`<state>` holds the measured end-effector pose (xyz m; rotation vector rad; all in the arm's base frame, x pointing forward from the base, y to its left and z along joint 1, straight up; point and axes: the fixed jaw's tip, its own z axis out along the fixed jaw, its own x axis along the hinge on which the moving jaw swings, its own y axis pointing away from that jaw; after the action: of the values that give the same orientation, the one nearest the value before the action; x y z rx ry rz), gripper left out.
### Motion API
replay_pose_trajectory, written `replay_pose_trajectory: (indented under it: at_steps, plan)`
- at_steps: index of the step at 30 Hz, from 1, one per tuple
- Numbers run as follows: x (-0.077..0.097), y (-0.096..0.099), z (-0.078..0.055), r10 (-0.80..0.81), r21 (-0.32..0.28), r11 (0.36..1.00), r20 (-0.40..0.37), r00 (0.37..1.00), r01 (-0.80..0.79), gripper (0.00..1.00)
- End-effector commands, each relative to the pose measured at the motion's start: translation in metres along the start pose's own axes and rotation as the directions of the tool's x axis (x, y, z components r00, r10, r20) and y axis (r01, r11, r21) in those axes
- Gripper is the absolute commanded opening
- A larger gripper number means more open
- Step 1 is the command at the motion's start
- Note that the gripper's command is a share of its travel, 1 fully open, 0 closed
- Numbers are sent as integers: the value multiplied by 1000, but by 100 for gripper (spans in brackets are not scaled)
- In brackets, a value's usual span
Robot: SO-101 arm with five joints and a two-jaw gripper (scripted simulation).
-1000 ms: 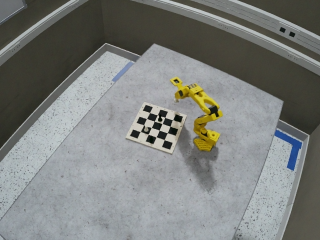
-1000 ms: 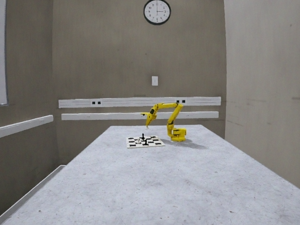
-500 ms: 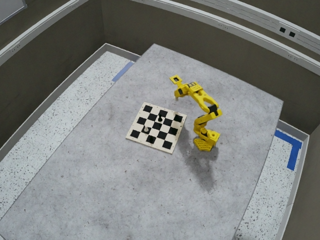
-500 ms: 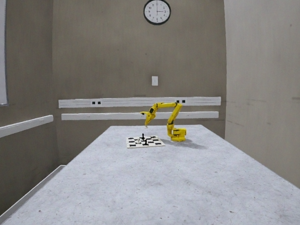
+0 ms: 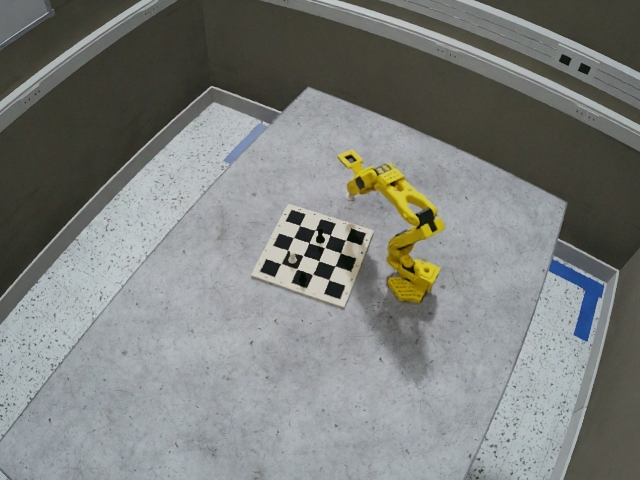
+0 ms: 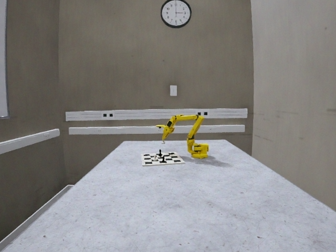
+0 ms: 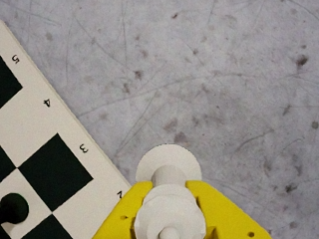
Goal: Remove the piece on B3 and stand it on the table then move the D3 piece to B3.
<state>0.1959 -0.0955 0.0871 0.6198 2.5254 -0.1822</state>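
Observation:
My gripper is shut on a white chess piece. It holds the piece upright above the bare table, just past the far edge of the chessboard. In the wrist view the piece's round base sits over grey table beside the board's numbered rim. On the board stand a black piece, a white piece and a second black piece. One black piece shows at the left edge of the wrist view.
The arm's yellow base stands on the grey table right of the board. The table ends in a drop to a speckled floor on both sides.

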Motion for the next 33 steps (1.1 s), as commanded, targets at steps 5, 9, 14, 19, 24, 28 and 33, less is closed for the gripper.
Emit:
replay_pose_trajectory:
  at_steps: [5, 9, 14, 19, 24, 28, 33]
  plan:
    - [2, 3, 0, -18, -9, 1000, -5, 1000, 18, 0]
    - [3, 3, 0, -18, -9, 1000, -5, 1000, 18, 0]
    - [3, 3, 2, -18, -9, 1000, -5, 1000, 18, 0]
    - [5, 3, 4, -18, -9, 1000, -5, 1000, 18, 0]
    - [7, 3, 8, -18, -9, 1000, -5, 1000, 18, 0]
    - [10, 3, 12, -18, -9, 1000, -5, 1000, 18, 0]
    - [14, 3, 19, -18, -9, 1000, -6, 1000, 18, 0]
